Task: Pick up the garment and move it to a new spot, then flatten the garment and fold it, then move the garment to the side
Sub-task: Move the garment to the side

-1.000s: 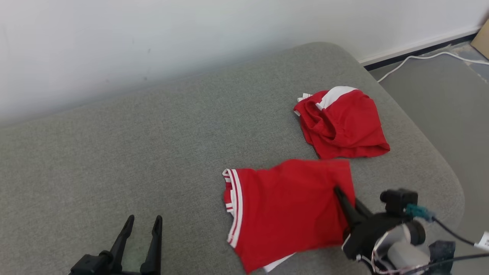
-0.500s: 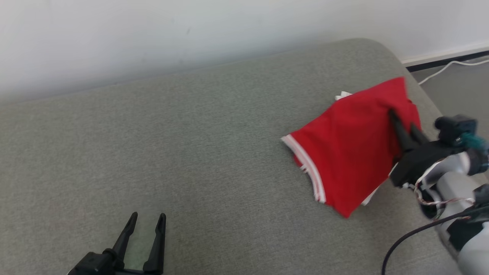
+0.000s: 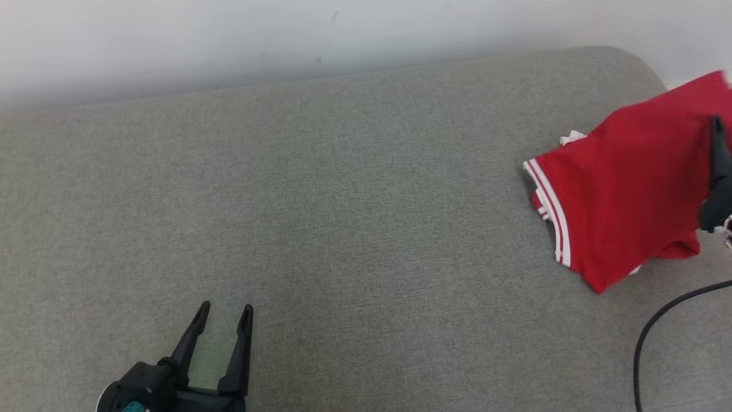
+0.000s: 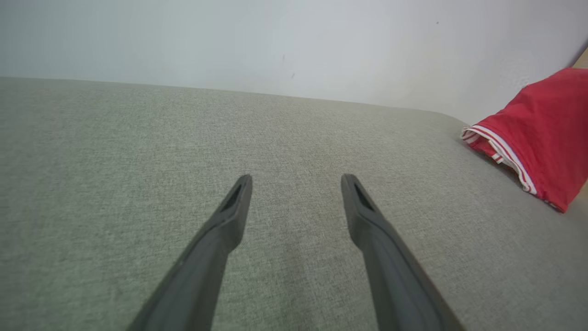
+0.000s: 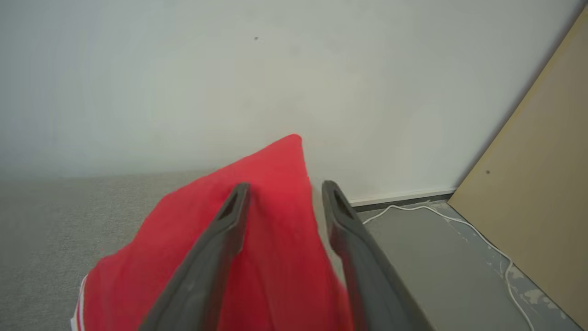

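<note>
The red garment (image 3: 623, 194) with white-striped hems lies folded at the far right of the grey cushion (image 3: 343, 200), one corner still raised. My right gripper (image 5: 285, 185) is open, its dark fingers (image 5: 216, 243) standing apart on either side of the raised red cloth; at the head view's right edge one of its fingers (image 3: 717, 171) rests against the garment. My left gripper (image 3: 226, 309) is open and empty low over the cushion's front left, far from the garment (image 4: 546, 124).
A pale wall (image 3: 229, 34) runs behind the cushion. A black cable (image 3: 652, 326) trails over the cushion's right front. Past the cushion's right end are grey floor, a white cable (image 5: 459, 220) and a leaning wooden board (image 5: 537, 174).
My right gripper carried the garment back and to the right, over the other red garment, and its fingers have spread apart. The camera turned too. The left gripper shifted a little.
</note>
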You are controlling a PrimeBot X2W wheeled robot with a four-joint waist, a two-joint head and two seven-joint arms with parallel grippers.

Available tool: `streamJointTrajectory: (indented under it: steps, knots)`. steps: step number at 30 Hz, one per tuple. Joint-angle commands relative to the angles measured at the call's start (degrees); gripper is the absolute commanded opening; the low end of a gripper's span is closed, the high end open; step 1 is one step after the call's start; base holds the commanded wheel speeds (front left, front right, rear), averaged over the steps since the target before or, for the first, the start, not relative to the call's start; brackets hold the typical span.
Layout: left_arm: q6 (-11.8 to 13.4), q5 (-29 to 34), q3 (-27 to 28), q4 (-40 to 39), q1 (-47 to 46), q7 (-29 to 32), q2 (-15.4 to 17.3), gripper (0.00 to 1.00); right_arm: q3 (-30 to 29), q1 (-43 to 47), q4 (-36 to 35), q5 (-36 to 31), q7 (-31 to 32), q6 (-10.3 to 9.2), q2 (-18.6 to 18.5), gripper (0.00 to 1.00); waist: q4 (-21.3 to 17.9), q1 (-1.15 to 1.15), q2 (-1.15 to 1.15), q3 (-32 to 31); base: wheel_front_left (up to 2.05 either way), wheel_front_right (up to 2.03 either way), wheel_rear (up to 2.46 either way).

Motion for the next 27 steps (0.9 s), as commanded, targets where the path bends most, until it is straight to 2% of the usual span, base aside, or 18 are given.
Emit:
streamJointTrajectory:
  steps: [1, 7, 10, 16, 27]
  knots:
    - [0.0, 0.2, 0.2, 0.4, -0.5, 0.0, 0.1, 1.00, -4.3, -0.9, 1.1, -4.7, -0.2, -0.05, -0.2, 1.00, 1.4, 0.00, 0.00, 1.1, 0.00, 0.00, 0.00]
    - [-0.1, 0.2, 0.9, 0.4, -0.4, 0.0, 0.1, 1.00, -18.2, 2.3, -3.5, -19.2, -0.2, -0.06, 4.0, 1.00, 2.4, 0.00, 0.00, 0.8, 0.00, 0.00, 0.00]
    - [-0.1, -0.2, 1.3, 0.5, 0.2, 0.0, 0.1, 1.00, -22.0, 5.0, -8.4, -24.1, -0.2, -0.05, 7.8, 1.00, 2.7, 0.00, 0.00, 0.0, 0.00, 0.00, 0.00]
    - [0.9, -0.1, 2.8, 0.3, 1.6, 0.0, 0.1, 1.00, -22.0, 12.2, -19.0, -26.7, -0.2, -0.06, 14.1, 1.00, 3.3, 0.00, 0.00, -1.7, 0.00, 0.00, 0.00]
    - [4.5, 1.6, 5.3, 0.8, 4.9, 0.0, 0.1, 1.00, -16.9, 25.5, -30.3, -22.6, -0.2, -0.05, 19.5, 1.00, 4.7, 0.00, 0.00, -7.0, 0.00, 0.00, 0.00]
